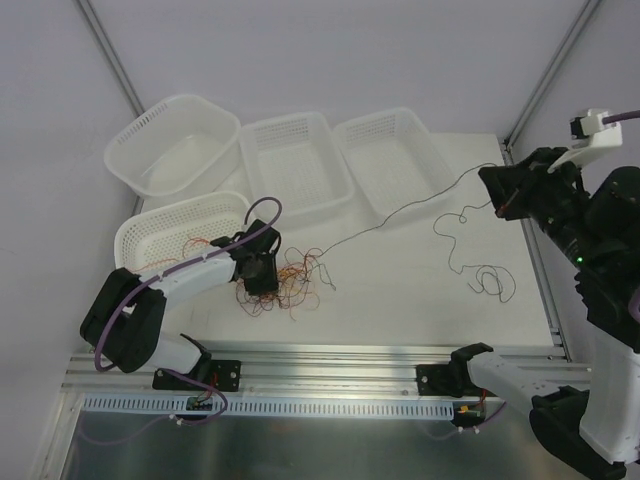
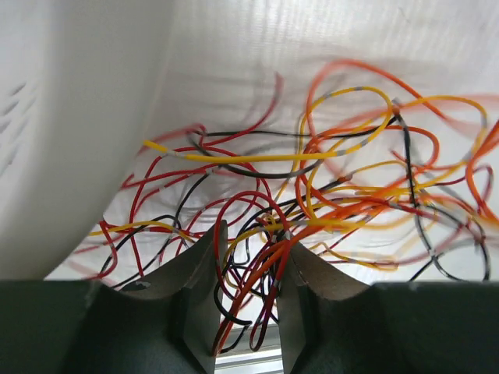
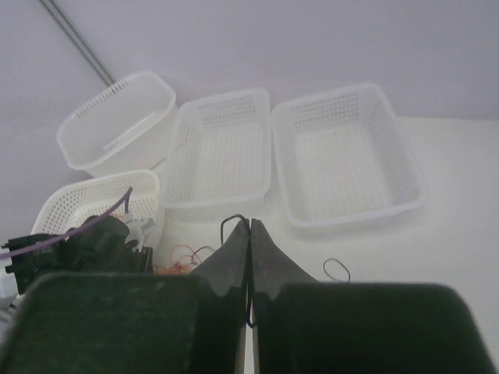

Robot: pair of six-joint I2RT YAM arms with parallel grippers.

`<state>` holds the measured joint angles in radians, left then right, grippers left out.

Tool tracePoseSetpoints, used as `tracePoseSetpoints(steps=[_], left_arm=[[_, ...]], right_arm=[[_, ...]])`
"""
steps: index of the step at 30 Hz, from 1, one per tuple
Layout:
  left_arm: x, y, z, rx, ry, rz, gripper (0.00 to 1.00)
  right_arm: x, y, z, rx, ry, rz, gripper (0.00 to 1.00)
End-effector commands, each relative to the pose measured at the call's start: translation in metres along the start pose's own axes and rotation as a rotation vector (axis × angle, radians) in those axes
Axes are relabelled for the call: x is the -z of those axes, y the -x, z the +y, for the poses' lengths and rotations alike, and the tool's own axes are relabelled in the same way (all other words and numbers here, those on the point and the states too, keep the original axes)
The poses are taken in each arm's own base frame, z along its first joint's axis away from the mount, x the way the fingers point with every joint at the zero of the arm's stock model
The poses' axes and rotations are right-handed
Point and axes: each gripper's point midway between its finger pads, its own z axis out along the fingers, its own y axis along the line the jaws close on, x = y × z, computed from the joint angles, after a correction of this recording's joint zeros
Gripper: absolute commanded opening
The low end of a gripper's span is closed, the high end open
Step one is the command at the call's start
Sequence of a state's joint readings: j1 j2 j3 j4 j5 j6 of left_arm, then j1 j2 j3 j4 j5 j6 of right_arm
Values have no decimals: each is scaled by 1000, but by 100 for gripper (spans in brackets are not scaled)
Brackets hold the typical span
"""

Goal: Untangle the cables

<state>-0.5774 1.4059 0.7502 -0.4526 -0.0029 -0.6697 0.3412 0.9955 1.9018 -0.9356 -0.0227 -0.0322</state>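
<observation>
Your left gripper [image 2: 251, 234] was clamped, fingers narrowly apart, on a bunch of the cables [image 1: 292, 286] tangled on the table [image 1: 400, 315] just beside the nearest basket [image 1: 140, 232], while your right gripper [image 3: 250, 227] pinched fully together on one black cable [image 1: 400, 211] stretching from that tangle.
</observation>
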Motion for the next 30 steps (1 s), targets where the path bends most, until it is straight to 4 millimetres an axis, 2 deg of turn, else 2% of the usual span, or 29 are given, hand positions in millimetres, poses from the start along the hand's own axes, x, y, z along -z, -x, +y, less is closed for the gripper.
tracePoseSetpoints(steps=[1,3,7,9,12,13,16,17,19,20,21,23,24,26,27,30], left_arm=[[3,-7,23,40,65,15,29],[5,-6,26,50,75,9,29],[7,-7,31,54,82,6,29],[9,-7,31,56,78,-4,29],[14,-6,25,55,43,-2,29],[17,-4,21,52,24,-12,30],[28,3,6,48,-43,-28,31],[32,4,1,43,-63,-31,32],[40,11,-15,19,-112,-42,33],[43,12,-21,11,-128,-45,33],[48,18,-30,-1,-146,-59,33],[51,19,-43,-29,-166,-53,33],[55,24,-52,-39,-183,-64,33],[54,23,-63,-60,-194,-51,33],[58,28,-72,-70,-211,-62,33],[62,32,-88,-92,-235,-62,34]], right_arm=[[21,63,1,21,-26,-219,1],[28,80,3,19,-27,-274,1],[29,98,-3,28,-74,-332,1],[25,96,-3,28,-73,-316,1],[7,74,-2,19,-52,-237,1],[-7,53,-5,16,-51,-183,1],[-26,15,-13,-4,-59,-99,1],[-38,-14,-21,-12,-80,-42,1],[-48,-42,-36,-29,-136,5,1],[-58,-78,-50,-44,-182,72,1],[-62,-95,-59,-64,-221,100,1],[-66,-129,-87,-117,-343,156,1],[-69,-166,-104,-130,-408,227,1],[-67,-194,-125,-200,-501,264,1],[-65,-225,-138,-213,-559,323,1],[-60,-263,-160,-278,-676,378,4]])
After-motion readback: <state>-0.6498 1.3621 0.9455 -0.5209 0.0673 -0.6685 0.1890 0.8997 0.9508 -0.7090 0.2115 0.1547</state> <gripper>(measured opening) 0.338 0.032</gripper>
